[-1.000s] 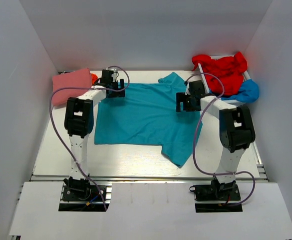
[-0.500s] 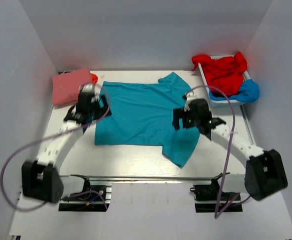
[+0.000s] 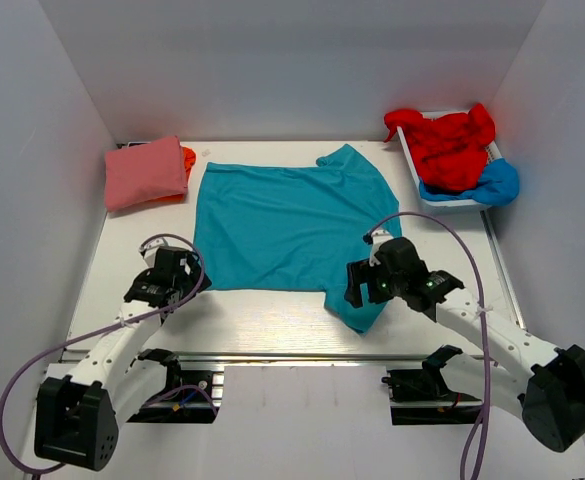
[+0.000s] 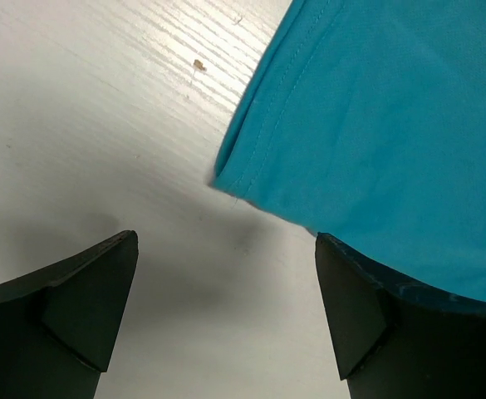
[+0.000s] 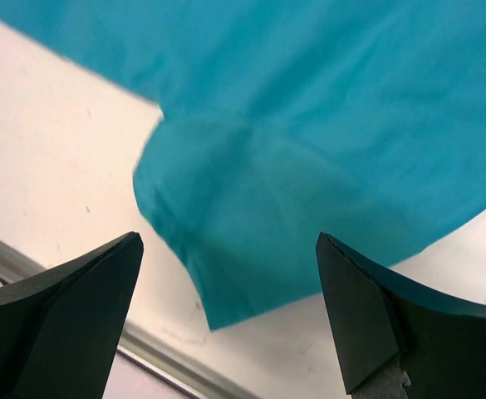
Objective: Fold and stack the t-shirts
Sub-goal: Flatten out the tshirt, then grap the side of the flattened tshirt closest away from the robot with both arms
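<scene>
Left wrist view has the left fingers [image 4: 68,307] spread wide and empty, low over the worktop [image 4: 85,125]. They straddle the near hem corner of the teal t-shirt [image 4: 375,125], one finger over bare worktop and the other over cloth; I cannot tell whether they touch down. The right fingers [image 5: 60,307] are likewise parted and pinching nothing, and they frame the near sleeve [image 5: 251,224] of the same shirt, which lies a little rumpled. Both pairs seem set along this near edge so that each can pinch an end and carry it across for a first fold.

From above, the teal t-shirt lies flat and fully spread, which suits that fold. Just beyond its far-left corner sits a folded pink t-shirt [image 3: 147,172] with an orange t-shirt [image 3: 186,157] peeking from beneath, probably the finished stack kept out of the way. Beyond its far-right sleeve, a tray [image 3: 408,155] holds a crumpled red t-shirt [image 3: 452,145] and a bright blue t-shirt [image 3: 497,183], apparently waiting their turn
</scene>
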Motion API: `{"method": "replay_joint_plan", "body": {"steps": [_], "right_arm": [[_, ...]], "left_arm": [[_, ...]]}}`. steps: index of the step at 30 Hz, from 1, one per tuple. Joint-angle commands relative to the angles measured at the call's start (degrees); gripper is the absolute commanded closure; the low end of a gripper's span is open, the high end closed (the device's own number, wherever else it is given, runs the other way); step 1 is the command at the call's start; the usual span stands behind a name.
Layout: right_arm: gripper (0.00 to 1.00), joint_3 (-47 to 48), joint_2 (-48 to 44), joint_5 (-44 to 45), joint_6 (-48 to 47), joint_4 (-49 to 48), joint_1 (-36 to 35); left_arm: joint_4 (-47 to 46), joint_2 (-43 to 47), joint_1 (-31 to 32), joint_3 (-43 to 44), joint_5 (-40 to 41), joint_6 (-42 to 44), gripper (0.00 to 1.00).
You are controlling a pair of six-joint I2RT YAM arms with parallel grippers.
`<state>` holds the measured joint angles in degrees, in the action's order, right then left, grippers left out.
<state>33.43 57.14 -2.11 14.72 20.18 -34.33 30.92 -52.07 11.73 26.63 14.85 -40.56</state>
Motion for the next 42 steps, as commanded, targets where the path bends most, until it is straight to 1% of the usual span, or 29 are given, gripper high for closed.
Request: {"method": "replay_joint_plan", "body": {"steps": [1,5,6,7,10,12,14,18,20,23,25,26,27,29,30,31,32,33,34,35,36,38,39,40,41,42], "right_arm": [[0.1,-1.2,0.6,-1.0,2.9,4.9,-1.9],[0.1,-2.3,0.7,-1.4,6.2,7.6,-3.9],[0.1,-2.7,0.9,-1.6,6.6,7.8,-4.5],[0.1,-3.2,1.3,-2.5,7.0,7.4,-4.6],[0.1,-4.0,2.6,-2.7,8.6,7.0,-6.3],[0.1,-3.6,3.6,-2.5,8.9,7.1,-7.9],[0.1,-3.7,4.1,-1.7,9.1,7.1,-8.7],[0.1,-3.0,5.0,-0.3,9.0,8.3,-11.5],[0.1,-2.8,5.7,0.9,9.0,8.5,-12.2],[0.1,-2.9,6.8,1.8,10.5,7.9,-13.7],[0.11,-3.5,8.1,1.8,11.6,6.7,-14.4],[0.12,-3.8,8.2,3.9,12.3,5.8,-14.6],[0.15,-4.0,8.9,4.7,12.5,5.2,-14.6],[0.31,-4.1,9.4,6.4,14.5,4.7,-15.0],[0.41,-4.2,9.6,8.5,15.0,4.3,-15.0],[0.52,-4.3,9.5,9.2,16.0,4.2,-15.1],[0.71,-4.5,9.4,9.8,17.9,4.2,-15.1],[0.78,-4.5,9.4,10.4,18.4,4.2,-15.0],[0.87,-4.5,9.5,11.6,19.5,5.0,-15.0],[0.99,-4.5,9.5,11.9,20.6,5.2,-15.1],[1.0,-4.4,9.6,12.2,21.7,6.2,-15.1],[1.0,-4.3,8.2,12.0,22.8,9.1,-14.9],[1.0,-4.3,7.7,12.3,23.3,10.2,-15.0],[1.0,-4.1,6.2,12.5,23.9,11.4,-15.0],[1.0,-3.8,4.3,12.8,24.2,15.2,-15.1],[1.0,-3.6,2.2,13.2,25.6,16.6,-15.1]], "left_arm": [[-5.5,-2.6,-0.3,-0.5,1.8,-2.2,0.04],[-9.2,-5.4,-0.3,-1.8,1.1,-2.8,0.17],[-9.8,-5.4,-0.3,-2.6,1.1,-2.8,0.19],[-10.3,-5.4,-0.3,-2.6,1.8,-2.8,0.24],[-10.4,-5.9,-0.3,-3.3,2.5,-3.3,0.33],[-11.1,-6.5,-0.3,-4.4,3.9,-4.1,0.35],[-11.9,-6.5,-0.3,-5.0,3.9,-4.1,0.39],[-15.2,-7.6,-0.3,-5.5,3.9,-4.7,0.39],[-16.8,-9.4,-0.8,-6.1,3.2,-4.7,0.39],[-18.3,-13.0,-0.8,-6.1,2.4,-4.7,0.44],[-19.6,-15.0,-0.8,-5.5,1.8,-4.7,0.52],[-19.6,-15.8,-0.8,-5.5,1.2,-4.7,0.64],[-19.6,-17.1,-0.8,-5.5,1.2,-4.7,0.73],[-19.6,-17.8,-0.8,-4.8,1.2,-4.7,0.97],[-18.6,-17.8,-0.8,-4.8,1.2,-4.7,1.0],[-18.6,-17.8,-0.8,-4.8,1.2,-4.7,1.0],[-18.0,-16.8,-0.8,-4.8,0.7,-4.7,1.0],[-18.0,-16.1,-0.8,-4.8,0.0,-4.7,1.0],[-18.0,-15.3,-0.8,-4.8,-0.5,-4.7,1.0],[-17.3,-13.2,-0.8,-5.6,-1.2,-4.7,1.0],[-17.3,-11.9,-0.8,-5.6,-1.2,-4.7,1.0],[-14.3,-9.5,-0.8,-6.2,-1.8,-4.7,1.0],[-12.7,-7.0,-0.8,-6.2,-1.8,-6.4,1.0],[-8.8,-5.8,-0.8,-6.2,-1.8,-7.4,1.0],[-6.9,-4.6,-0.8,-6.2,-1.8,-7.4,1.0],[-5.0,-3.6,-0.8,-5.6,-1.8,-9.3,1.0]]}}
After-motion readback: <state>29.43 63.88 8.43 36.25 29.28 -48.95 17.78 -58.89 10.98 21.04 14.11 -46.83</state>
